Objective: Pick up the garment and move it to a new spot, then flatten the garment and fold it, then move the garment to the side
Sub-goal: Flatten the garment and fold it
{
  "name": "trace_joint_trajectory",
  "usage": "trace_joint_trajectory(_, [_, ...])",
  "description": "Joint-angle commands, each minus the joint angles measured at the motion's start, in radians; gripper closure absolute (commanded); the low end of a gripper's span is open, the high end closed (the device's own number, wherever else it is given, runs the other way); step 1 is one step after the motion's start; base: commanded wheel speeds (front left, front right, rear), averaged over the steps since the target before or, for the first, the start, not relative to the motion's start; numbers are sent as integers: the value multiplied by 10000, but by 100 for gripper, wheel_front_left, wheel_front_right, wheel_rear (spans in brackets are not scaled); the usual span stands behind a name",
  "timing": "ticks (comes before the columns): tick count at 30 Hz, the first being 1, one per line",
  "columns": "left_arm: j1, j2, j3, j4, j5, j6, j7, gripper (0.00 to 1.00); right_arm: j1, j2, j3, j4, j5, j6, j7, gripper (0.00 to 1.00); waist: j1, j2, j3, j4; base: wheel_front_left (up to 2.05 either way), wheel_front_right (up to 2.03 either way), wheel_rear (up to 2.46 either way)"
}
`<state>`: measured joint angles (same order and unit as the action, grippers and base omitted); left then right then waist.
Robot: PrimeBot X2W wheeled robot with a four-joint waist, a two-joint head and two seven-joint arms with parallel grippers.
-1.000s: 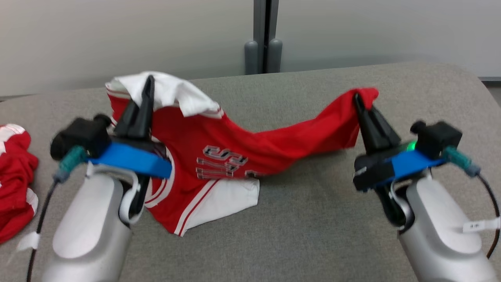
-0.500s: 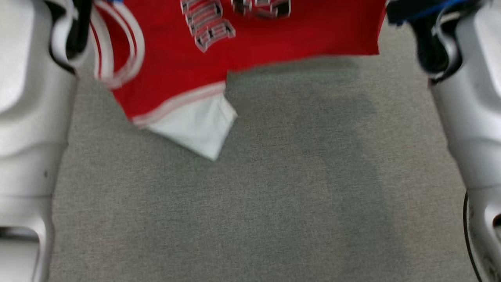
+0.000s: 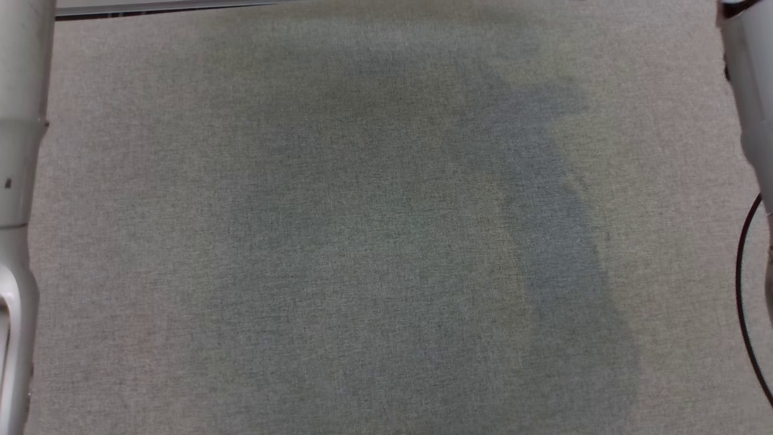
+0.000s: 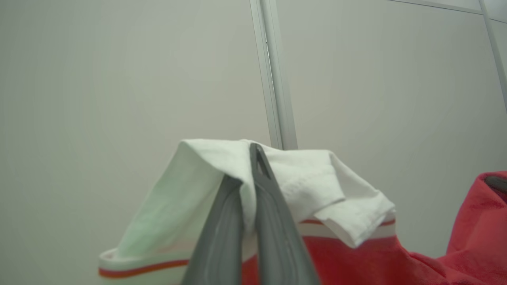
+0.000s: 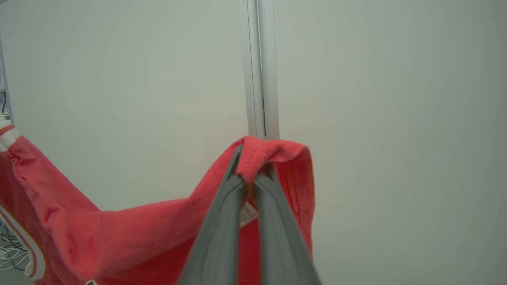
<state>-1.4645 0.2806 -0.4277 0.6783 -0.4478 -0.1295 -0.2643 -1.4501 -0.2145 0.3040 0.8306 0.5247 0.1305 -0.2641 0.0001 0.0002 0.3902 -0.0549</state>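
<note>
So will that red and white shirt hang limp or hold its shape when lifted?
Probably very floppy: the shirt sags in a curve from the right jaws. Likely light: a thin pinch at each end seems to carry it. Its white part folds over the left jaws, so it would likely crumple if pushed.

The worktop [image 3: 386, 241] lies open across its middle, free passage for a tool. The left forearm [image 3: 18, 181] blocks the worktop's left edge. The right forearm [image 3: 749, 90] and a black cable [image 3: 741, 272] block its right edge. The garment [image 5: 138, 229], pinched in the left tool [image 4: 245, 162] and right tool [image 5: 253, 162], bars the gap between them, with a wall post [image 5: 259, 71] behind.
</note>
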Motion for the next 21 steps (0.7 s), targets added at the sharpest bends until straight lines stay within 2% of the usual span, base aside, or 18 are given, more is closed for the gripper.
trace_joint_trajectory(1, [431, 77, 1, 33, 100, -12, 1, 100, 393, 67, 108, 125, 224, 5, -3, 100, -1, -2, 121, 5, 0, 0, 0])
trace_joint_trajectory(5, [1505, 95, 218, -182, 39, -13, 1, 100, 1200, 85, 340, 61, 392, 5, -3, 100, -1, -2, 279, 12, 0, 0, 0])
trace_joint_trajectory(11, [3864, 80, 1009, -1077, 254, 21, -4, 100, 2983, 89, 405, -767, 545, 5, -4, 100, -1, -2, 293, -50, 0, 0, 0])
trace_joint_trajectory(17, [6842, -426, 1929, -2312, 759, 57, -1, 100, 5360, 183, 580, -1771, 608, 5, -3, 100, -1, -2, -302, -154, 0, 0, 0])
trace_joint_trajectory(18, [6842, -426, 1929, -2312, 759, 57, -1, 100, 5360, 183, 580, -1771, 608, 5, -3, 100, -1, -2, -302, -154, 0, 0, 0])
trace_joint_trajectory(21, [8445, -706, 2199, -2854, 991, 49, -1, 100, 6584, 297, 505, -2204, 773, 5, -3, 100, -1, -2, -748, -248, 0, 0, 0])
